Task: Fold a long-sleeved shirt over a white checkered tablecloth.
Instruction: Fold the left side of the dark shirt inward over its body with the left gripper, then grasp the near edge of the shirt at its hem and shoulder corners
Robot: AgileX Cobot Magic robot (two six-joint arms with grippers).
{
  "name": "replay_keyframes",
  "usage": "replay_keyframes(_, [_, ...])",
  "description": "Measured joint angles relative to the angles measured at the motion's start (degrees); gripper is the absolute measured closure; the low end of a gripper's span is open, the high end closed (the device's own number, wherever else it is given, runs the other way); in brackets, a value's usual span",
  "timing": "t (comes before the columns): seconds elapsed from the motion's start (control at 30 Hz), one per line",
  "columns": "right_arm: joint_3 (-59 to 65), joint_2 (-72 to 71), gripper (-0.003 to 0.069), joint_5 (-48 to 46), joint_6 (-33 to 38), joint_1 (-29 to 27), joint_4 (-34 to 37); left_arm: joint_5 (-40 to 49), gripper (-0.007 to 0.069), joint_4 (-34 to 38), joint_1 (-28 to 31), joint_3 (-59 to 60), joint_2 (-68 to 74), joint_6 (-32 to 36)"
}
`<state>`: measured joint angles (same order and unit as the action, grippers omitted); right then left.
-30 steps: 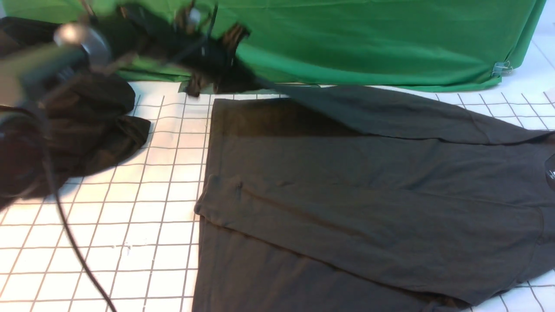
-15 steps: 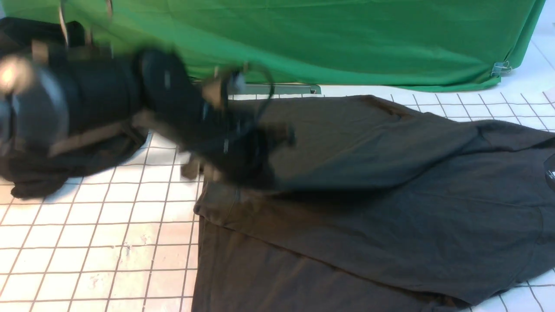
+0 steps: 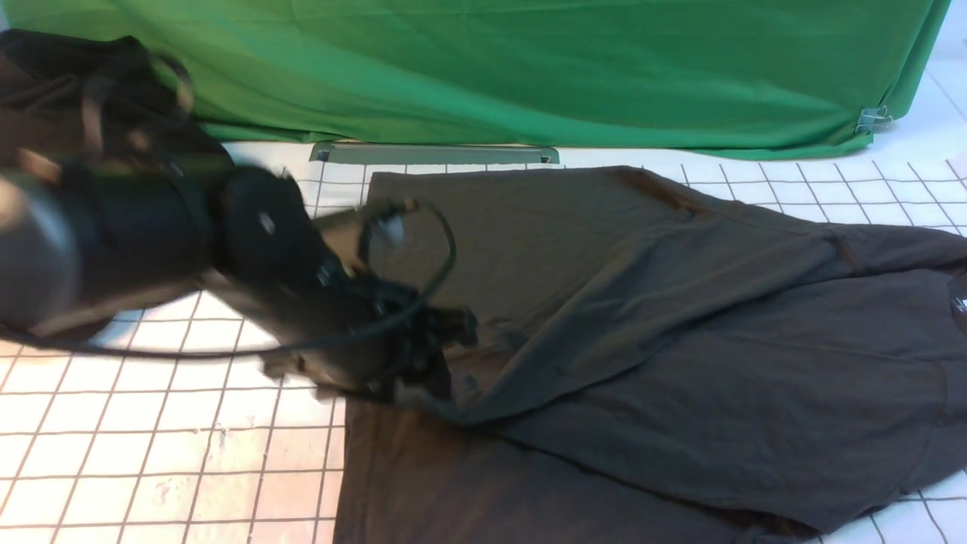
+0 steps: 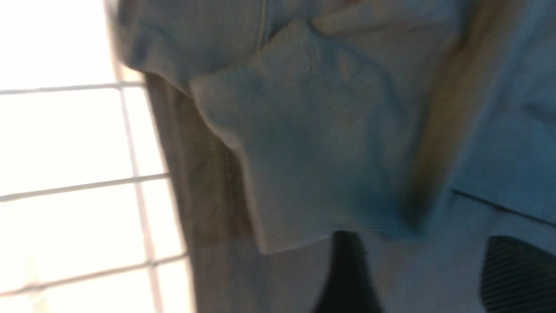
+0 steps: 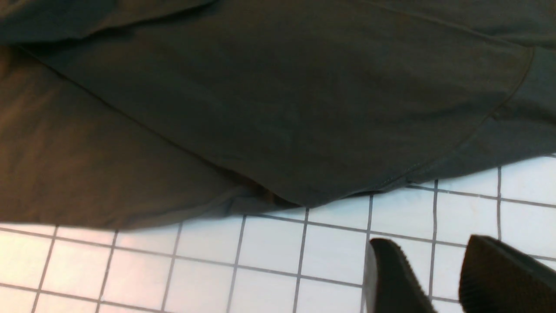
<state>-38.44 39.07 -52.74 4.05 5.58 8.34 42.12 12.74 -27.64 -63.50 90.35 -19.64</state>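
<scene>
Two folded-in sleeves, as I judge it, lie across the body of the long-sleeved shirt, which spreads over the white checkered tablecloth and runs out of the front view on the right. My left gripper has its fingers wide apart, low over the cloth, and I see nothing pinched between them. The upper sleeve curves down to it, its loose end just beside the fingertips. If I lift away carelessly, a fingertip could snag that end and drag the sleeve open; rising straight up first should avoid it. The sleeve's bend is ridged, so folding over it might leave a lump or let it spring out. My right gripper stands partly open and empty beside the shirt; sweeping it in low could ruck the hem or catch the tablecloth with it
</scene>
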Motion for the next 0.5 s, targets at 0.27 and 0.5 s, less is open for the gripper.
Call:
replay_keyframes(0.27, [0.0, 0.0, 0.0421, 0.43, 0.0, 0.0, 0.0, 10.23, 0.0137, -4.48, -2.68, 8.61, -7.64, -7.99])
replay_keyframes(0.5, [0.0, 0.0, 0.0421, 0.61, 0.0, 0.0, 0.0, 3.16, 0.0183, 2.74, -4.27, 21.26, -4.41, -8.53])
